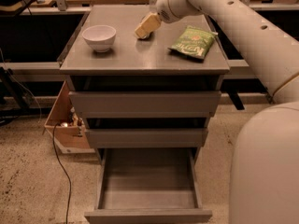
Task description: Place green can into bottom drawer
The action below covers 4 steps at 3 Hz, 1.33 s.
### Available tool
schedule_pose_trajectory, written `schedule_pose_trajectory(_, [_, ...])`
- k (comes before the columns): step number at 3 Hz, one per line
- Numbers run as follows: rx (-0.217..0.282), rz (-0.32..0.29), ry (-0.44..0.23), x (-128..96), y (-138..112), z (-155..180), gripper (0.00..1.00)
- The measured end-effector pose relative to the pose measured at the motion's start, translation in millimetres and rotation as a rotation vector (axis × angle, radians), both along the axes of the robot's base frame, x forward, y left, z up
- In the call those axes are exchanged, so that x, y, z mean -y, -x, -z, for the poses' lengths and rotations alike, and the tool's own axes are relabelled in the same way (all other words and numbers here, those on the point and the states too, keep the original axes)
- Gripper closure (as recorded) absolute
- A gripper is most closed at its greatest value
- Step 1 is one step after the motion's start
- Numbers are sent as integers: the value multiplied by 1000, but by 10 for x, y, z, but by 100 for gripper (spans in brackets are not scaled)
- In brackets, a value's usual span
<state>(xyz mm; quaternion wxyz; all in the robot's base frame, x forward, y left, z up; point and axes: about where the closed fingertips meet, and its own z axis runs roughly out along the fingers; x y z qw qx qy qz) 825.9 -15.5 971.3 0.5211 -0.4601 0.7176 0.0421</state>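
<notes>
My gripper (145, 27), tan-coloured at the end of the white arm, is held well above the back middle of the cabinet top (140, 59), between the white bowl and the crisp bag. Only a sliver of the green can shows; the gripper covers most of the spot where it lay. The bottom drawer (148, 181) is pulled fully out at the foot of the cabinet, and its grey tray is bare. The two drawers above it are pushed in.
A white bowl (99, 36) stands at the top's left. A flat green crisp bag (192, 42) lies at its right. A cardboard box (63, 120) and a cable (65, 171) are on the floor to the left. My white arm (266, 162) fills the right side.
</notes>
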Motion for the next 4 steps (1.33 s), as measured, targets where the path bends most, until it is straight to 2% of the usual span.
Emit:
schedule_pose_trajectory(1, [-9, 6, -10, -45, -35, 41, 0])
schedule_pose_trajectory(2, [-31, 58, -53, -206, -208, 262, 0])
schedule_pose_trajectory(3, [-58, 133, -136, -339, -438, 446, 0])
schedule_pose_trajectory(4, [-63, 213, -222, -368, -726, 562, 0])
